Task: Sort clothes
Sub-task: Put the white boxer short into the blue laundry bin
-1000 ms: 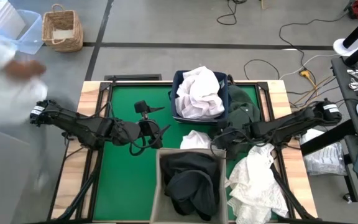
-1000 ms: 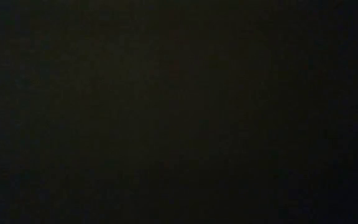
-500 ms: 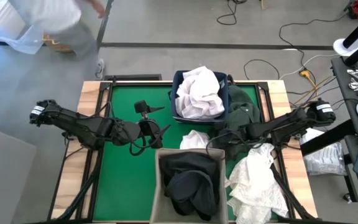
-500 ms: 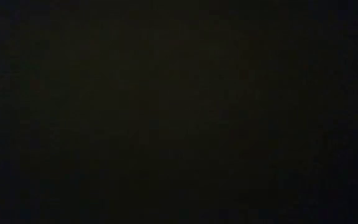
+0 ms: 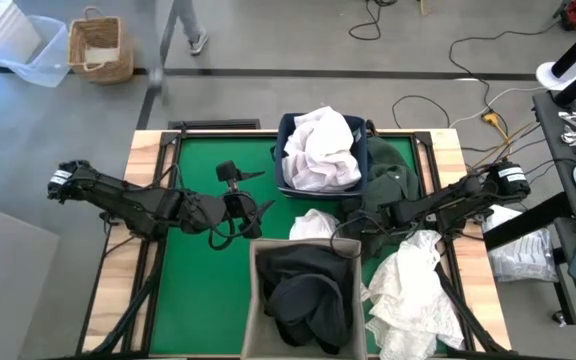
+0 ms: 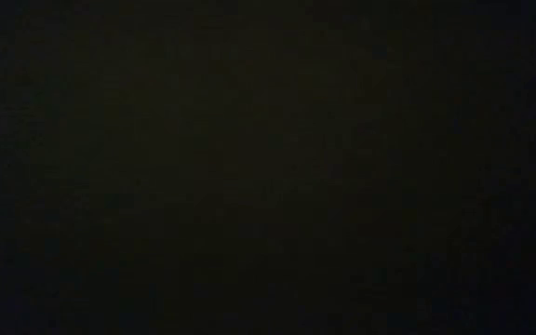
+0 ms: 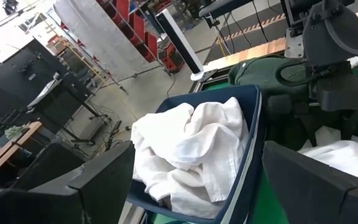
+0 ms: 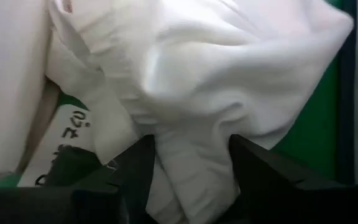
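Two claws: right claw (image 8: 191, 165) parted around white garment (image 8: 197, 81) (grip unclear), left claw (image 5: 253, 212) wide open.

The left gripper (image 5: 258, 212) hangs wide open over mid-table, while the right gripper (image 5: 346, 228) reaches inward, fingers (image 8: 135, 165) parted.

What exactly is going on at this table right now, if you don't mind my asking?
The robot is sorting laundry. The right end effector is open at a small white garment lying on the green mat between the two bins, with its fingers either side of a fold. The navy bin holds white clothes, and the beige bin holds dark clothes. The left end effector hangs open over the mat, holding nothing.
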